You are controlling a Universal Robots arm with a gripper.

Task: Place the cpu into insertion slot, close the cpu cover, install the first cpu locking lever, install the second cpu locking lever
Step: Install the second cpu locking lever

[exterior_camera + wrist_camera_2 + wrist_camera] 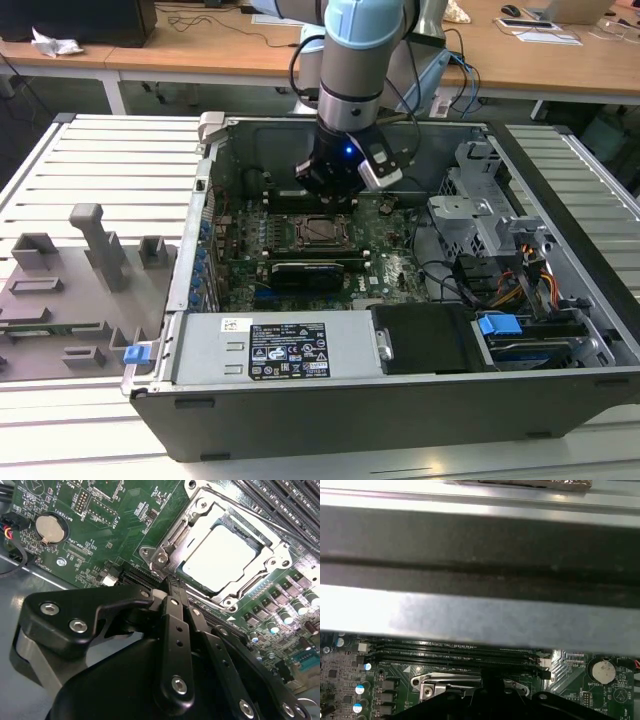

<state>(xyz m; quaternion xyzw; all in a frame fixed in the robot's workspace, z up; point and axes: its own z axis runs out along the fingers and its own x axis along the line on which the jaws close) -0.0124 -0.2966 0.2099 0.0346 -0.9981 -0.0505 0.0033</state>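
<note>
The cpu lies flat in the insertion slot on the green motherboard, its pale metal top showing through the window of the cpu cover, which lies down over it. A thin metal lever runs along one side of the socket. My gripper is shut, its black fingertips at the socket's corner, touching or just above the metal frame. In the exterior view my gripper hangs just behind the cpu inside the open computer case. The socket's edge also shows in the first wrist view.
A long black card sits in front of the socket. Memory slots and the case wall lie behind it. The power supply, drive cage and cables fill the case front and exterior view's right. A grey fixture tray sits outside.
</note>
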